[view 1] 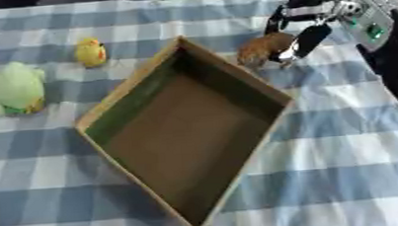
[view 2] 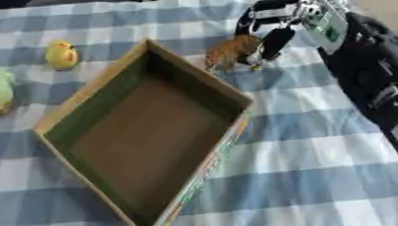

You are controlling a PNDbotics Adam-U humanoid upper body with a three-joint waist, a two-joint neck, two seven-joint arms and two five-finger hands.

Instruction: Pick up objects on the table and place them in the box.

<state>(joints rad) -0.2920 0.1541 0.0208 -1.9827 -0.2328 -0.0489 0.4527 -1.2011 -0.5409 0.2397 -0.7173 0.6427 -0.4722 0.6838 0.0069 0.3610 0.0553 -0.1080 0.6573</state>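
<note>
Box [view 1: 115,105] nearest; brown toy [view 1: 262,48] within right robot hand [view 1: 305,24] fingers.

blue-and-white checked tablecloth [view 1: 342,141] covering the table

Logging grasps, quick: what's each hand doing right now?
Left hand: not in view.
Right hand: fingers curled round the brown toy beside the box.
</note>
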